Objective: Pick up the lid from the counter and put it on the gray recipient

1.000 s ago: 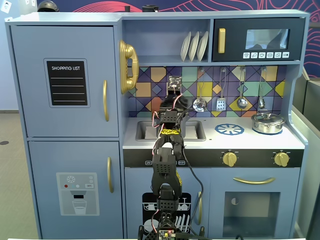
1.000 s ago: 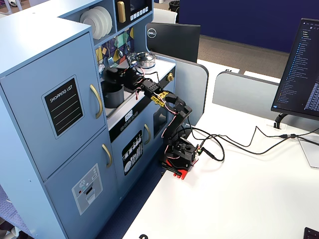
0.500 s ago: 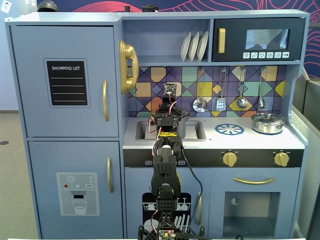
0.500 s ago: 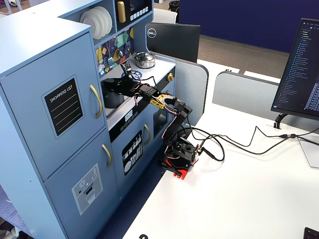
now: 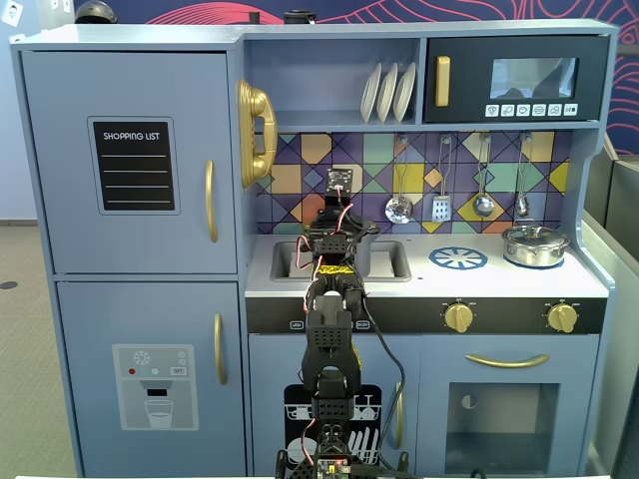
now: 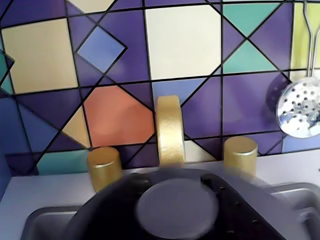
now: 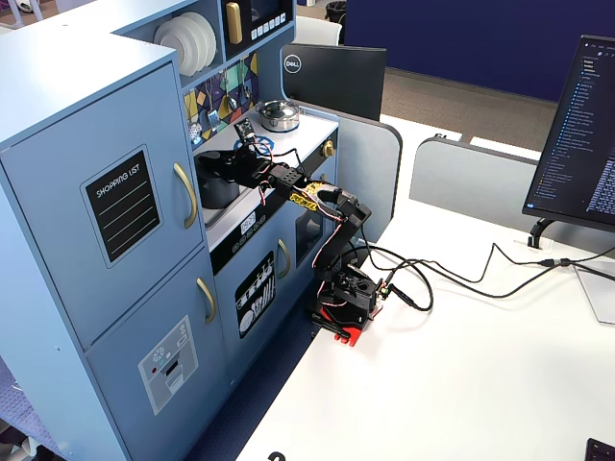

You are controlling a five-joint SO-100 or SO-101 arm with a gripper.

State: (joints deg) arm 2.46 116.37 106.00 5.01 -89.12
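The gray recipient [image 5: 362,255] [image 7: 215,189] stands in the sink [image 5: 285,262], mostly hidden by the arm in the front fixed view. The dark lid [image 5: 363,232] [image 7: 213,159] lies level with its rim, right on top of it. My gripper [image 5: 337,228] [image 7: 231,165] reaches over the pot from the front. In the wrist view the lid's pale gray knob [image 6: 175,210] fills the bottom edge, blurred. My gripper [image 6: 172,181] has dark fingers close on either side of the knob, shut on it.
Behind the pot are a gold faucet [image 6: 170,130] and two gold taps [image 6: 104,167] at the tiled backsplash. A slotted spoon [image 6: 300,107] hangs at the right. A shiny silver pot [image 5: 535,244] [image 7: 280,115] sits on the far right of the counter.
One second ago the gripper held the lid higher, above the pot. It came down onto the pot by half a second ago and has hardly moved since.
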